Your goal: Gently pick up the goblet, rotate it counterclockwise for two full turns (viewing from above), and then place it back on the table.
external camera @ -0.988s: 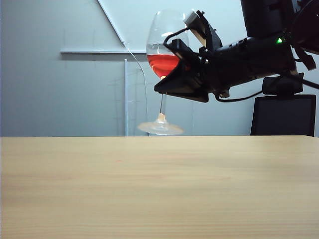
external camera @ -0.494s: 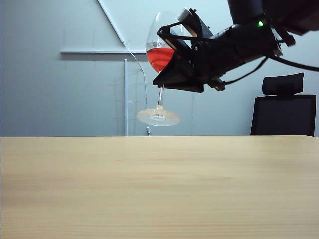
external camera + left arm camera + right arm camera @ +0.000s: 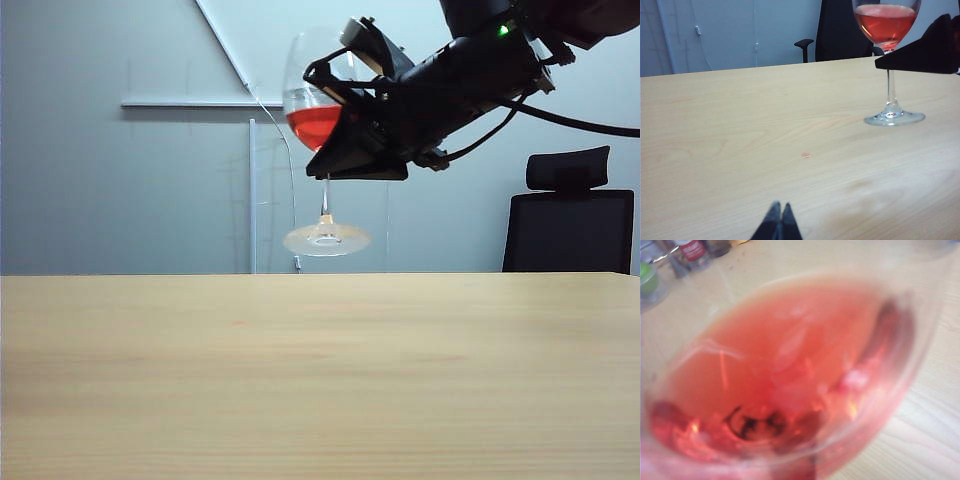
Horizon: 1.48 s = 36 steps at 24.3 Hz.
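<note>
The goblet [image 3: 312, 112], a clear glass with red liquid in its bowl, hangs in the air above the table [image 3: 300, 380], its round foot [image 3: 326, 239] off the surface. My right gripper [image 3: 332, 165] is shut on it just under the bowl, reaching in from the upper right. In the right wrist view the goblet's bowl [image 3: 785, 375] fills the picture and hides the fingers. The left wrist view shows the goblet [image 3: 888, 30] with a black finger [image 3: 922, 52] of the right gripper beside its stem. My left gripper [image 3: 779, 207] is shut, empty, low over the table and far from the glass.
A black office chair [image 3: 568, 225] stands behind the table at the right. Bottles [image 3: 692, 251] and a green-topped item [image 3: 647, 276] stand at one edge of the table. A small reddish spot [image 3: 805, 155] lies on the tabletop.
The right arm has pitched its wrist and raised the goblet a little. The bowl has shifted left, and the glass tilts differently.
</note>
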Motion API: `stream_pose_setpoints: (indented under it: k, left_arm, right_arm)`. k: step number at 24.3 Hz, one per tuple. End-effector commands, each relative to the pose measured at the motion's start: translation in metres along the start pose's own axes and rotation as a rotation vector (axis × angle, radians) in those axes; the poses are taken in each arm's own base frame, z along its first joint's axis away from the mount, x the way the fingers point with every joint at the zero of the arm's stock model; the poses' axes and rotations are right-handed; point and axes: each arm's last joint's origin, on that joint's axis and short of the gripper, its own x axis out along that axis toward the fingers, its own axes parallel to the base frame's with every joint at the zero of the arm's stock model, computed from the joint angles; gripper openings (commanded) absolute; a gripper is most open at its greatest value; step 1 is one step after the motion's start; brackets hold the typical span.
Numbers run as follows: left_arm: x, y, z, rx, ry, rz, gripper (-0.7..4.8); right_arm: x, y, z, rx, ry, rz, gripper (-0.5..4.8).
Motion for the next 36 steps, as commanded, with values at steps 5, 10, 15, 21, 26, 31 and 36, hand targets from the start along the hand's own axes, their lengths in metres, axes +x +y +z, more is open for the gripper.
stream_pose_setpoints:
  k: [5, 10, 15, 21, 26, 31, 36]
  left_arm:
    - [0.0, 0.0, 0.002, 0.0, -0.011, 0.001, -0.05]
    - [0.0, 0.0, 0.002, 0.0, -0.011, 0.001, -0.05]
    - [0.0, 0.0, 0.002, 0.0, -0.011, 0.001, -0.05]
    - [0.0, 0.0, 0.002, 0.0, -0.011, 0.001, -0.05]
    - [0.0, 0.0, 0.002, 0.0, -0.011, 0.001, -0.05]
    - [0.0, 0.0, 0.002, 0.0, -0.011, 0.001, -0.05]
    - [0.0, 0.0, 0.002, 0.0, -0.011, 0.001, -0.05]
  right_arm:
    - [0.0, 0.008, 0.012, -0.2, 0.072, 0.036, -0.07]
    - [0.0, 0.013, 0.014, -0.301, 0.047, 0.131, -0.07]
    - [-0.001, 0.02, 0.016, -0.392, 0.0, 0.306, -0.07]
    - [-0.002, 0.023, 0.015, -0.414, -0.017, 0.445, -0.07]
    - [-0.01, 0.027, 0.018, -0.393, -0.126, 0.48, -0.07]
    - [-0.027, 0.03, 0.009, -0.321, -0.306, 0.484, -0.07]
    - [-0.04, 0.03, -0.004, -0.225, -0.452, 0.423, -0.07]
